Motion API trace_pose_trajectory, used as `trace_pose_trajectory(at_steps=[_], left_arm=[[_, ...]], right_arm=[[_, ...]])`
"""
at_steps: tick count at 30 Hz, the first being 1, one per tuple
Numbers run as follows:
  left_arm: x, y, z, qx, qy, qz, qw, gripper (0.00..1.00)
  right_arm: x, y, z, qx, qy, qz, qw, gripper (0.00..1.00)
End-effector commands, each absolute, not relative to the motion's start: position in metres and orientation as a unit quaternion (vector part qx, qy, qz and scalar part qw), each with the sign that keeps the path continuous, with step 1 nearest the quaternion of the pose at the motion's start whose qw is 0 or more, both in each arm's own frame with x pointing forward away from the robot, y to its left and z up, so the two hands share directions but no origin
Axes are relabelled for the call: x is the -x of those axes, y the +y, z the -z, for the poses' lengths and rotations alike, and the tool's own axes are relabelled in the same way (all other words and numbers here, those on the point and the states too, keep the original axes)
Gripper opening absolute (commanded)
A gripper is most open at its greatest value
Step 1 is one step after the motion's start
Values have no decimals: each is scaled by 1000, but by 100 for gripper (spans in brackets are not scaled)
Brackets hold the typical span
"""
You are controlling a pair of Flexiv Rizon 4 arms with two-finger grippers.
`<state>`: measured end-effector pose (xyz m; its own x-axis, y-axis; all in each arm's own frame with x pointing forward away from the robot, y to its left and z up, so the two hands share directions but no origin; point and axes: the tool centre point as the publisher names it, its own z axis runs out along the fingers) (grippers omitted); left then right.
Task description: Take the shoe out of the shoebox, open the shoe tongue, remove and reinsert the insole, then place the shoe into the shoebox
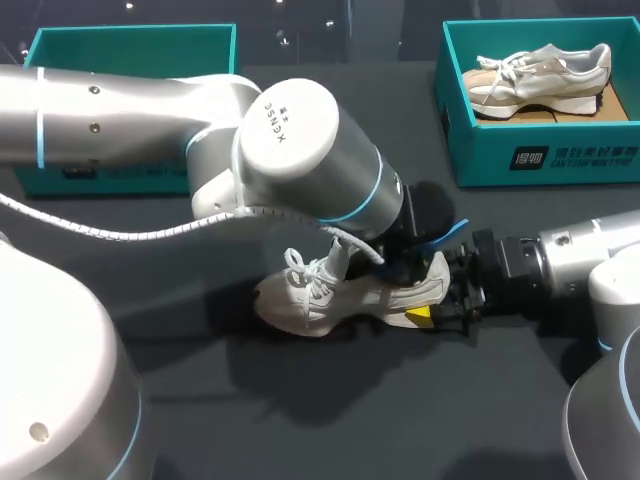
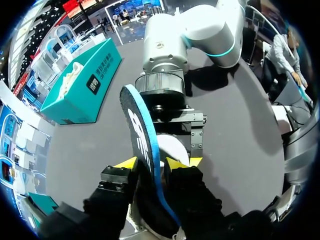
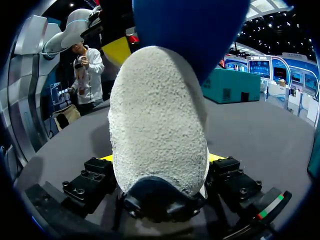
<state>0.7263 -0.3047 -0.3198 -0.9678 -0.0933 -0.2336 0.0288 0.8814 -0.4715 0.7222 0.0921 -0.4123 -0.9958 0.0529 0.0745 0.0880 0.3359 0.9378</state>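
A white shoe [image 1: 325,295] lies on the dark table, toe toward my left side, laces loose. My right gripper [image 1: 440,312] comes in at table level and is shut on its heel. In the right wrist view the fuzzy heel [image 3: 157,120] fills the gap of that gripper [image 3: 160,161]. A blue insole [image 2: 145,137] with a black face stands upright out of the shoe. It sits between the slightly parted fingers of my left gripper [image 2: 152,164], which is part open. Seen from above, my left wrist hides that gripper, and only the insole's blue end [image 1: 447,234] shows.
The teal shoebox [image 1: 540,155] at the back right holds a second white shoe [image 1: 540,70]. Another teal box [image 1: 130,45] stands at the back left, partly behind my left arm. My right arm [image 2: 180,60] lies to the right of the left gripper.
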Motion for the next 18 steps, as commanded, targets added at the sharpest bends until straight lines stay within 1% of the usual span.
trace_pose_trajectory(at_steps=[1,4,8,11,15,17,18], left_arm=[[-723,-294,323,10,957,259,131,31],[-723,-294,327,11,955,263,139,32],[-725,-293,332,13,952,268,145,38],[-727,-294,334,13,951,271,146,39],[-728,-295,337,13,950,275,149,35],[-730,-296,338,14,949,277,150,29],[-731,-296,338,14,949,278,150,24]], right_arm=[[-721,94,412,44,-818,573,15,0],[-721,94,412,44,-818,573,15,0],[-721,94,412,44,-818,573,15,0],[-721,94,412,44,-818,573,15,0],[-721,94,412,44,-818,573,15,0],[-721,94,412,44,-818,573,15,0],[-721,94,412,44,-818,573,15,0]])
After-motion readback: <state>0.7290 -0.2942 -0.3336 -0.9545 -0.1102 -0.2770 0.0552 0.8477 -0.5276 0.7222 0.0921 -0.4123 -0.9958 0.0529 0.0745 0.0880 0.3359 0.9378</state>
